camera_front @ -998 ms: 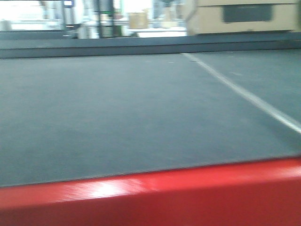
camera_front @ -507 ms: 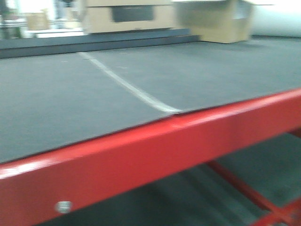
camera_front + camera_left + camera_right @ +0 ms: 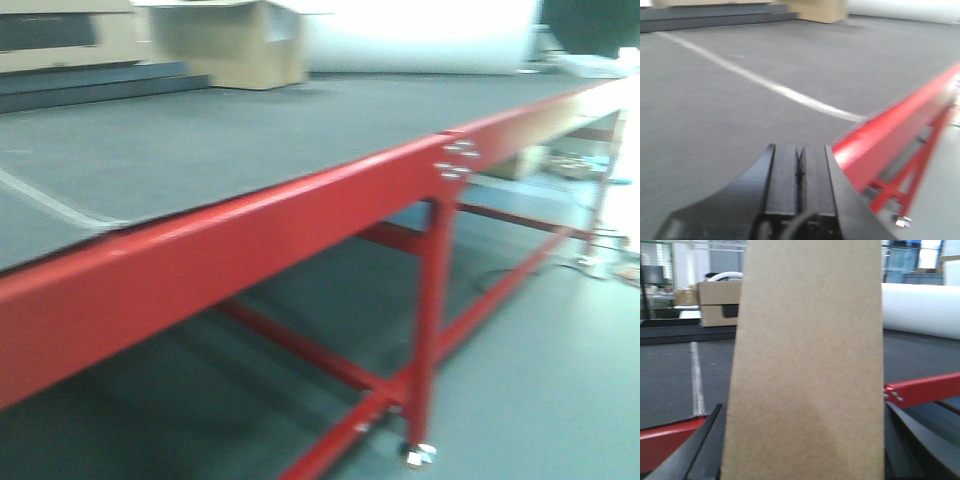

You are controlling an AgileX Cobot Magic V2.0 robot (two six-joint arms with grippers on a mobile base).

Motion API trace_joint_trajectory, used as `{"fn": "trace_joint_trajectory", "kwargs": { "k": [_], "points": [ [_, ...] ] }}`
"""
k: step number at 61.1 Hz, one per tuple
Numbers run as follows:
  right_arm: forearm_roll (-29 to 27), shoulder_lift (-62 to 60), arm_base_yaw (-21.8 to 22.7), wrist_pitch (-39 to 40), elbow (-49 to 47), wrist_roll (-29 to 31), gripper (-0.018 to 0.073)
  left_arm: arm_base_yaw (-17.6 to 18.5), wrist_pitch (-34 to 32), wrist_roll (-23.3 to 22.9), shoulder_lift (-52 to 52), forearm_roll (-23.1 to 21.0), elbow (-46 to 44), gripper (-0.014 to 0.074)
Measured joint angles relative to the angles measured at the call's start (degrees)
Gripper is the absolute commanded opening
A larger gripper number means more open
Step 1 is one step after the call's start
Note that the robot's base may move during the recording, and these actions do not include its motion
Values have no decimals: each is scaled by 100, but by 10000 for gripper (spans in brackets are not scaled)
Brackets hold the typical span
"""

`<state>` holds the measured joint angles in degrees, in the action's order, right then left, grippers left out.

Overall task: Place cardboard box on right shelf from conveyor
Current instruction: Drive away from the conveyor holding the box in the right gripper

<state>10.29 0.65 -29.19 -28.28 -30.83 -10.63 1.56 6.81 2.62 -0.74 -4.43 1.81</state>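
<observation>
Plainly, the right gripper [image 3: 802, 412] clamps one cardboard box [image 3: 810, 340] between its two dark fingers [image 3: 700, 440] — long axis upright, broad face to the camera, above the red edge [image 3: 925, 390] of the conveyor [image 3: 670, 380]. The left gripper [image 3: 800, 155] is pressed closed and empty over the grey weave — two other cartons [image 3: 235, 45] and one white roll [image 3: 920, 310] sit beyond.

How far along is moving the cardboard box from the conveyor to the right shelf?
Done: the cardboard box looks picked up, clamped in the right gripper. In hand: carrying it; the left gripper is shut, empty, above the conveyor. Left: placing it on the right shelf, which no view shows.
</observation>
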Motion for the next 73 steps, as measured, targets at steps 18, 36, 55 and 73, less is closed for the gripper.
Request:
{"fn": "trace_joint_trajectory", "kwargs": {
  "k": [18,36,55,73],
  "points": [
    [0,0,0,0,0,0,235,88,0,0,0,0,0,-116],
    [0,0,0,0,0,8,235,63,0,0,0,0,0,-116],
    [0,0,0,-5,0,8,235,25,0,0,0,0,0,-115],
    [0,-11,0,-5,0,8,235,25,0,0,0,0,0,-116]
  ]
}}
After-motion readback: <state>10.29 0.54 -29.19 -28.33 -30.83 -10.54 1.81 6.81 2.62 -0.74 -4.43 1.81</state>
